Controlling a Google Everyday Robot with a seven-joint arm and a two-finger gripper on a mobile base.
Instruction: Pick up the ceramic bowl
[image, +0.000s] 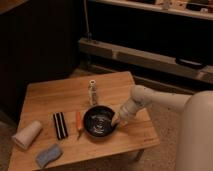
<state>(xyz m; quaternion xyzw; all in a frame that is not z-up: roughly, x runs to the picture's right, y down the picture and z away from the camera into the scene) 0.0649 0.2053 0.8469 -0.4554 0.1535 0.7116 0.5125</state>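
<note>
Reaching in from the right, we are holding our gripper (116, 121) low at the right rim of the ceramic bowl (100, 121), and it is sitting so tight against that rim that we cannot tell how its fingers are set. Our pale arm (150, 98) is stretching from the lower right of the scene across the right part of the wooden table (55, 97). The bowl is resting on the table near its front edge, a little right of the middle, showing its glossy black inside with pale swirls. Just left of the bowl, an orange stick (78, 121) is lying almost against its rim. Further left, a dark flat bar (60, 125) is lying alongside it, a little apart. At the table's left edge a white cup (27, 134) is lying on its side, and near it, toward the front left corner, a bluish sponge (48, 155) is sitting. Just behind the bowl, toward the far side, a small bottle (92, 92) is standing upright. Beyond the table, dark shelving (145, 30) is filling the background.
</note>
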